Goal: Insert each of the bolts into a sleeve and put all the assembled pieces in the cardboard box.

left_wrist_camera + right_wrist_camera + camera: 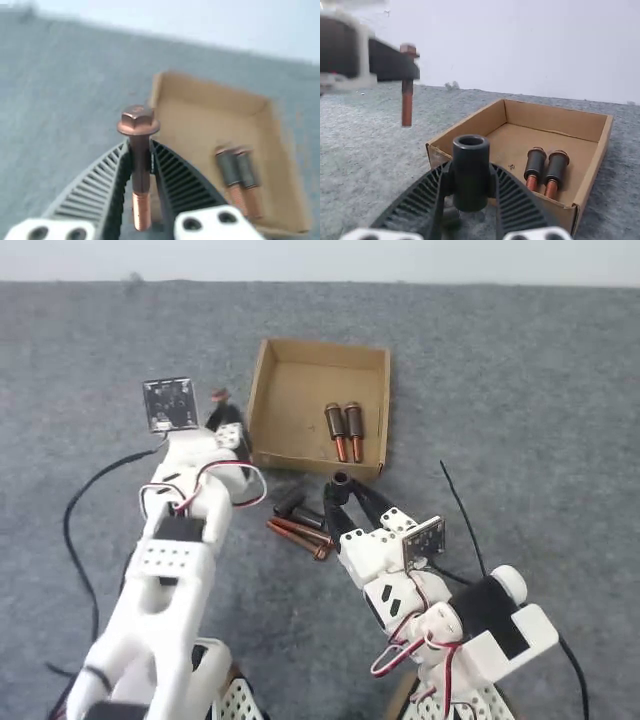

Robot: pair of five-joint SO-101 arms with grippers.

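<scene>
My left gripper (140, 150) is shut on a copper bolt (138, 172), held upright with its hex head on top, beside the left wall of the cardboard box (268, 390). In the high view this left gripper (221, 408) is raised above the carpet. My right gripper (471, 175) is shut on a black sleeve (470, 167), upright with its bore facing up, just in front of the box's near wall (495, 155). The bolt (407, 85) hangs off to one side, apart from the sleeve. Two assembled pieces (343, 431) lie side by side inside the box.
On the grey carpet between the arms lie loose black sleeves (291, 503) and copper bolts (298, 533), close to the right gripper (345, 490). A black cable (462, 515) runs to the right arm; another cable (90, 490) curves left of the left arm.
</scene>
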